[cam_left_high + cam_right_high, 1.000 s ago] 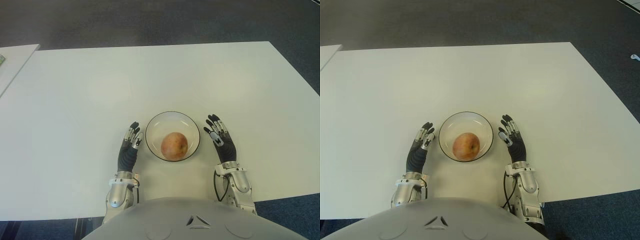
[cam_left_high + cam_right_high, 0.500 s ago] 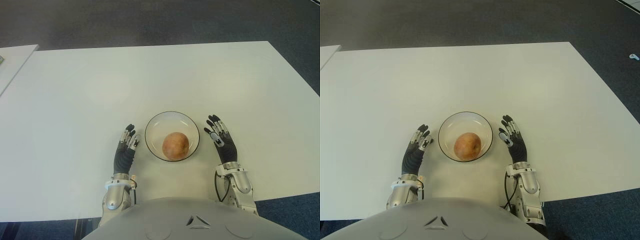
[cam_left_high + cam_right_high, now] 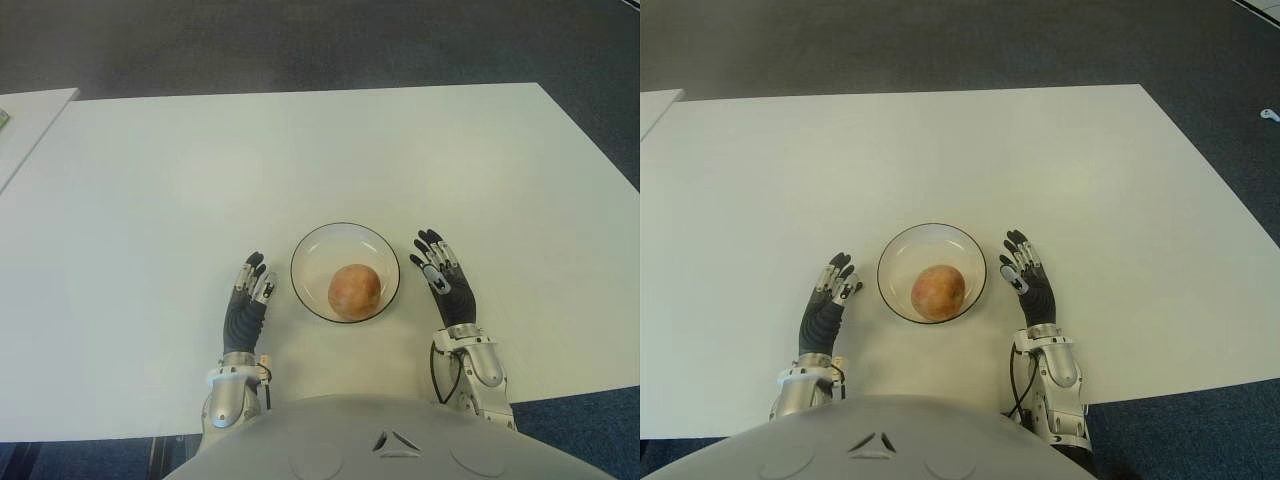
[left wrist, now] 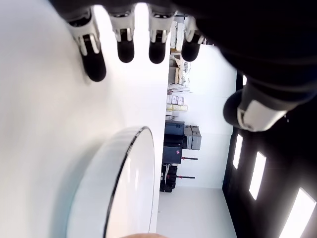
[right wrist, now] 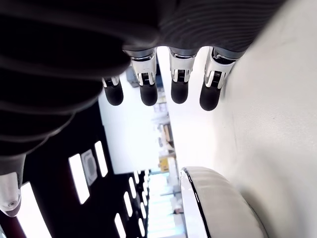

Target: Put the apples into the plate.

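A reddish-yellow apple [image 3: 354,290] lies inside the white, dark-rimmed plate [image 3: 316,244] near the table's front edge. My left hand [image 3: 247,298] shows to the left of the plate, a small gap away from its rim, fingers stretched out and holding nothing. My right hand [image 3: 442,277] shows just to the right of the plate, also open and empty. The left wrist view shows the plate's rim [image 4: 130,173] beside my straight fingers [image 4: 126,47]. In the right wrist view the plate [image 5: 208,203] sits beside my extended fingers [image 5: 179,84].
The white table [image 3: 300,160] stretches wide ahead and to both sides. A second white table's corner [image 3: 25,120] shows at the far left. Dark floor [image 3: 300,40] lies beyond the far edge.
My left hand has drawn back toward my body and slightly left, away from the plate's rim. The apple has shifted a little to the right inside the plate. The right hand has stayed put.
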Robot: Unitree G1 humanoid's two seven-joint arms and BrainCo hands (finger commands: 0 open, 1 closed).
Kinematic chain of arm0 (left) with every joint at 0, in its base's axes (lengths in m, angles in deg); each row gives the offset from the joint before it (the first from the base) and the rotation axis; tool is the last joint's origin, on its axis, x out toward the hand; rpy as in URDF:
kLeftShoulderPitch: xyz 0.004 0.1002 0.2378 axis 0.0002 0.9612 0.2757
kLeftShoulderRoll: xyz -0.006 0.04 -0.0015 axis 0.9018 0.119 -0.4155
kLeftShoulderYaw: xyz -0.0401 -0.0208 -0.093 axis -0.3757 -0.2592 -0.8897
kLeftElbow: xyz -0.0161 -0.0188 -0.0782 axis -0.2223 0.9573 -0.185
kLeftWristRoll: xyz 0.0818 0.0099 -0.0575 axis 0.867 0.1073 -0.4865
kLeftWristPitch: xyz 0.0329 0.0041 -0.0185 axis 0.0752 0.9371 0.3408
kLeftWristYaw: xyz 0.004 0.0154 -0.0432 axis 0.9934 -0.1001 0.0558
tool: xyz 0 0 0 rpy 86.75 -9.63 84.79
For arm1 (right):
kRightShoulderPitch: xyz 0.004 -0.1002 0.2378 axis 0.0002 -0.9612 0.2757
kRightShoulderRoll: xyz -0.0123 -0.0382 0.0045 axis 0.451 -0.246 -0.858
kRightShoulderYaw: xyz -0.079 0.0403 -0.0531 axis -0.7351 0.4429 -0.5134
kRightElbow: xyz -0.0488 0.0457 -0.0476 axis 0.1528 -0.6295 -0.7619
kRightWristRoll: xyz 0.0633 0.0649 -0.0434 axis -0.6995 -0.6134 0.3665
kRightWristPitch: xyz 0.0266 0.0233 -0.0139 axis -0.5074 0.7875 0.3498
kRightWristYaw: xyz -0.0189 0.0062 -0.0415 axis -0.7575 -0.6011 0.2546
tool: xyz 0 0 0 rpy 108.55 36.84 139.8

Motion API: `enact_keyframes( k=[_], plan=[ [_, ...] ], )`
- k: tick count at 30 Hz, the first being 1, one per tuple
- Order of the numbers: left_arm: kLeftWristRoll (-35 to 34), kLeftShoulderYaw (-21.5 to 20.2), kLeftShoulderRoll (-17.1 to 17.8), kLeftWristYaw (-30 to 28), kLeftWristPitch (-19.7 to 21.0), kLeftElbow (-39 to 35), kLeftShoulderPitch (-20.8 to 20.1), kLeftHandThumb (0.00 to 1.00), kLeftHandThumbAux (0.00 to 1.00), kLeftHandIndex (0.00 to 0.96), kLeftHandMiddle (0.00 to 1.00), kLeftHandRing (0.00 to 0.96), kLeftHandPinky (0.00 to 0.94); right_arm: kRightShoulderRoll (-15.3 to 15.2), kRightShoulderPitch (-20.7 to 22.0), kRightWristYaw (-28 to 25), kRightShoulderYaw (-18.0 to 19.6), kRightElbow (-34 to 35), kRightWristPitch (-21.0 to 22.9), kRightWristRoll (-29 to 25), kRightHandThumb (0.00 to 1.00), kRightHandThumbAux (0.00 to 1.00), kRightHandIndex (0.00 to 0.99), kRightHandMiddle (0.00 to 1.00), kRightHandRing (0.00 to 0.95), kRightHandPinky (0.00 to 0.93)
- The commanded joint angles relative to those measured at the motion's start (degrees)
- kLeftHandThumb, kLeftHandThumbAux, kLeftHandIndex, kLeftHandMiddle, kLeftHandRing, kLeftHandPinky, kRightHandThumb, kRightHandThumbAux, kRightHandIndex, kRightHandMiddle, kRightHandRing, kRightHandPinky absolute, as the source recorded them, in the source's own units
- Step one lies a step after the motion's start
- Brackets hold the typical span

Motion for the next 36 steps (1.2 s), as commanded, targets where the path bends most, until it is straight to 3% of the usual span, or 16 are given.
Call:
enact_keyframes(
  k=[1, 10, 36],
  plan=[
    [-0.4, 1.3, -0.7, -0.3, -1.1, 1.9, 0.5, 0.05, 0.462, 0.0, 0.0, 0.0, 0.027, -0.1, -0.7, -0.5, 0.3, -2.2, 1.4, -0.5, 0.109, 0.502, 0.005, 0.0, 0.0, 0.0],
    [-1.1, 1.2, -0.7, -0.4, -5.1, 4.2, 0.2, 0.058, 0.422, 0.002, 0.0, 0.0, 0.033, -0.7, -0.6, -0.3, 0.5, -2.2, 1.6, 0.6, 0.106, 0.508, 0.001, 0.0, 0.0, 0.0],
    [-1.1, 2.1, 0.2, -0.4, -8.0, 4.8, 1.4, 0.041, 0.383, 0.0, 0.0, 0.0, 0.037, -0.7, -0.2, -0.8, 1.0, -2.8, 1.0, -0.5, 0.107, 0.506, 0.012, 0.0, 0.0, 0.0]
  ],
)
